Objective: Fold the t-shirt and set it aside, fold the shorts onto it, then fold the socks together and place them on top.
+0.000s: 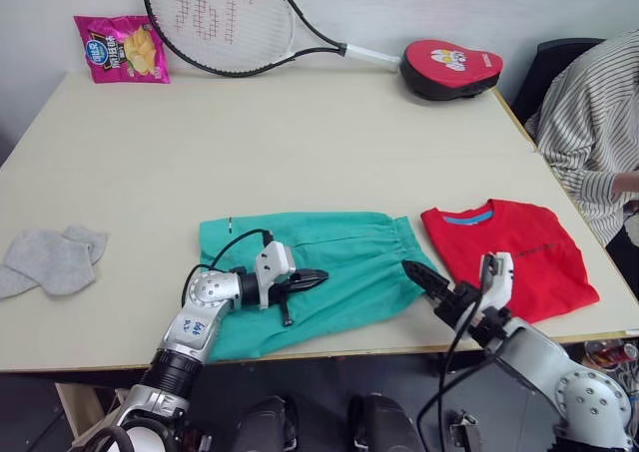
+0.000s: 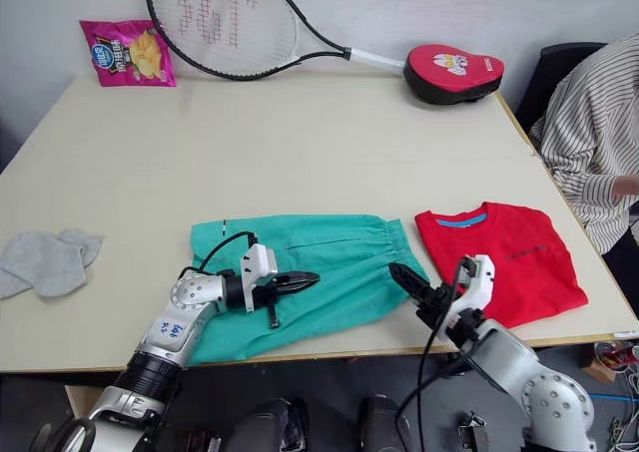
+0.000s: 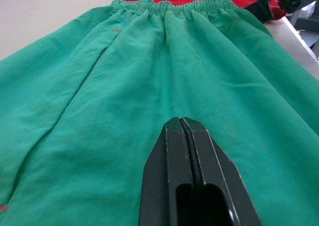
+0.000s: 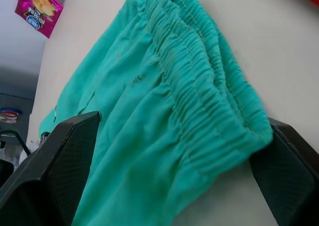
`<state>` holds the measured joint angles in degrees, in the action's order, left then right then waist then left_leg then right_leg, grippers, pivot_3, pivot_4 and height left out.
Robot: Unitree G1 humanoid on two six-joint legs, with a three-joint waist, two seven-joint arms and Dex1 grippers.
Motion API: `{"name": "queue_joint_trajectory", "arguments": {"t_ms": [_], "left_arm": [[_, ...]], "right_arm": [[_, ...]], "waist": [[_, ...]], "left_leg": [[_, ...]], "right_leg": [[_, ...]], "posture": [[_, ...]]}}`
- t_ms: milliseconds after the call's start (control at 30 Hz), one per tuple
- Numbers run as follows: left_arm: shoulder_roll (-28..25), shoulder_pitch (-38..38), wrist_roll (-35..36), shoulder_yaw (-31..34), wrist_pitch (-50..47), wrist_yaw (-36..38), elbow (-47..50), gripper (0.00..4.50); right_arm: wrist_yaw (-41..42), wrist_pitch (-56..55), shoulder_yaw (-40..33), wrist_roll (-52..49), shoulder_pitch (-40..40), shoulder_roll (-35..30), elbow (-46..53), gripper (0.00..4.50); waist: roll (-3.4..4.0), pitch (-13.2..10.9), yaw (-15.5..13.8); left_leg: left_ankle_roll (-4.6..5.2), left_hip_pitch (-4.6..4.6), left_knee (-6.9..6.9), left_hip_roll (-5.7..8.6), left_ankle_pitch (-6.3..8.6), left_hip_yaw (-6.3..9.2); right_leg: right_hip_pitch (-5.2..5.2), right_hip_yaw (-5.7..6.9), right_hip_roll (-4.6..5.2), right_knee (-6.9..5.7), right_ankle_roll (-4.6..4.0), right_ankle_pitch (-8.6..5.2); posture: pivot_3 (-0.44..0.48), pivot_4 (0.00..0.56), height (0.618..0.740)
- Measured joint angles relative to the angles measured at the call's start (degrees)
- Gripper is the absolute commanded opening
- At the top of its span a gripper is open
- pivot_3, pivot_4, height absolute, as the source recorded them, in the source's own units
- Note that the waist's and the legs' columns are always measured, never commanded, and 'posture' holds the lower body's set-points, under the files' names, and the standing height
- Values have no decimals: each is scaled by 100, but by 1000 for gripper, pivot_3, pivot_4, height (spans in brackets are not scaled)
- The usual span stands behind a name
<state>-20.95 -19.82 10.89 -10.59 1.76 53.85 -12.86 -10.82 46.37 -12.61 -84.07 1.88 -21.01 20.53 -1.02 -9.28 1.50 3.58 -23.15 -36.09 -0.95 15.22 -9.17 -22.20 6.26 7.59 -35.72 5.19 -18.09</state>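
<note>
Left eye view: the t-shirt [image 1: 511, 252] lies folded near the right front of the surface [image 1: 300, 143], the shorts [image 1: 310, 272] spread just beside it, the socks [image 1: 50, 260] well apart at the left; the left hand [image 1: 312, 277] rests clenched over the shorts' middle, grasping nothing; the right hand [image 1: 419, 275] sits released at the waistband corner; the shorts' lower edge reaches the front rim and could slide off if dragged; no container here, only a snack bag [image 1: 122, 47], a racket [image 1: 225, 23] and a red pad [image 1: 449, 68] at the back.

Right eye view: same layout; a person's striped sleeve [image 2: 599, 143] sits beside the surface.

Left wrist view: fingers [image 3: 172, 186] pressed together above green fabric, so a pinch may miss the cloth.

Right wrist view: fingers [image 4: 60, 161] straddle the gathered waistband; a shallow bite could catch one layer only.
</note>
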Motion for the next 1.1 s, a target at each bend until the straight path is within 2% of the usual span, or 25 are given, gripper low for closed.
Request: {"name": "queue_joint_trajectory", "arguments": {"t_ms": [300,367,400,600,767,867,1000,1100], "left_arm": [[128,-64,153,156,-139,-13,-141,0],[162,-66,241,245,-281,-76,-112,0],[170,-66,272,295,-362,-112,-83,0],[220,-214,637,697,-1227,-536,519,0],[-12,-192,561,745,-1688,-809,811,0],[-19,-76,548,735,-1737,-836,816,0],[3,36,550,740,-1810,-950,852,0],[98,26,527,720,-1777,-1024,828,0]], "right_arm": [[902,-703,544,1784,-505,586,-442,735],[1087,-875,561,2013,-502,680,-360,197],[1149,-940,557,2097,-504,703,-333,70],[1466,-1461,284,2577,-627,676,18,70],[1581,-1927,-222,3307,-745,128,303,70],[1700,-1974,-201,3704,-835,-191,600,70],[1675,-1535,635,4287,-1195,-414,1032,70],[1554,-1133,1627,4815,-1562,-183,1080,70]], "waist": [[14,16,10],[19,12,9],[21,9,5],[28,-11,-21],[29,-16,-23],[37,-26,3],[48,-38,26],[46,-39,3]], "left_leg": [[-1,1,3,0,0,3],[-1,-9,2,1,0,2],[-2,-17,1,1,-1,2],[-22,-37,0,5,-17,3],[-17,-37,-2,10,-13,-3],[-25,-34,3,6,-16,-3],[-36,-31,5,1,-22,-2],[-37,-30,3,1,-22,-2]], "right_leg": [[3,3,0,6,0,0],[-6,3,1,5,0,0],[-15,3,1,2,0,0],[-26,10,1,6,1,0],[-25,7,1,9,7,3],[-27,6,-3,8,6,2],[-32,5,-6,-1,2,1],[-31,5,-5,-3,0,0]], "posture": [[0,150,740],[0,150,740],[0,150,740],[0,150,740],[0,150,740],[0,150,740],[0,150,740],[0,150,740]]}}
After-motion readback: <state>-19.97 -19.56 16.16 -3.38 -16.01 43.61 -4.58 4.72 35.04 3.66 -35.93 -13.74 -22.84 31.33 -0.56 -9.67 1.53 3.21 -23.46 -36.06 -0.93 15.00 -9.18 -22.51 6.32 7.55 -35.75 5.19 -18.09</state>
